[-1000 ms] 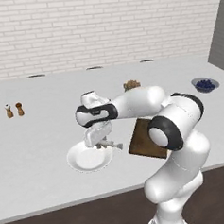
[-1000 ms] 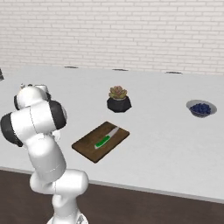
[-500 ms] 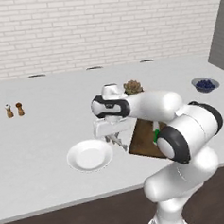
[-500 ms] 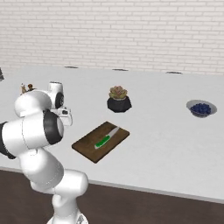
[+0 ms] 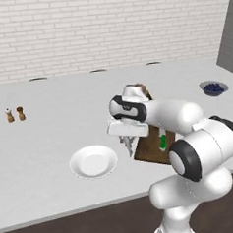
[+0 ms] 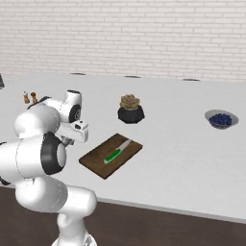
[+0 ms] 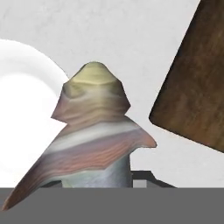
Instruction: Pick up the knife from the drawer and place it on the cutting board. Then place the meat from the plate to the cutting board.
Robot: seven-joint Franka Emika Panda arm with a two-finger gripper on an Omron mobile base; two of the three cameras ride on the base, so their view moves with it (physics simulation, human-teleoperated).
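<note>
White plate [image 5: 93,162], dark brown cutting board [image 6: 111,155] (wood-grained), green-handled knife [image 6: 115,153], grey-brown fish [image 7: 94,131].

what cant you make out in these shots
- Finger tips: in the hand view the fish covers them, so where they pinch it is hidden.
- Gripper: in the left base view it is small under the white hand; the jaws cannot be read.
- Cutting board: its right part is behind the arm in the left base view; the hand view cuts it at the right edge.
- Knife: none of it shows in the hand view.
</note>
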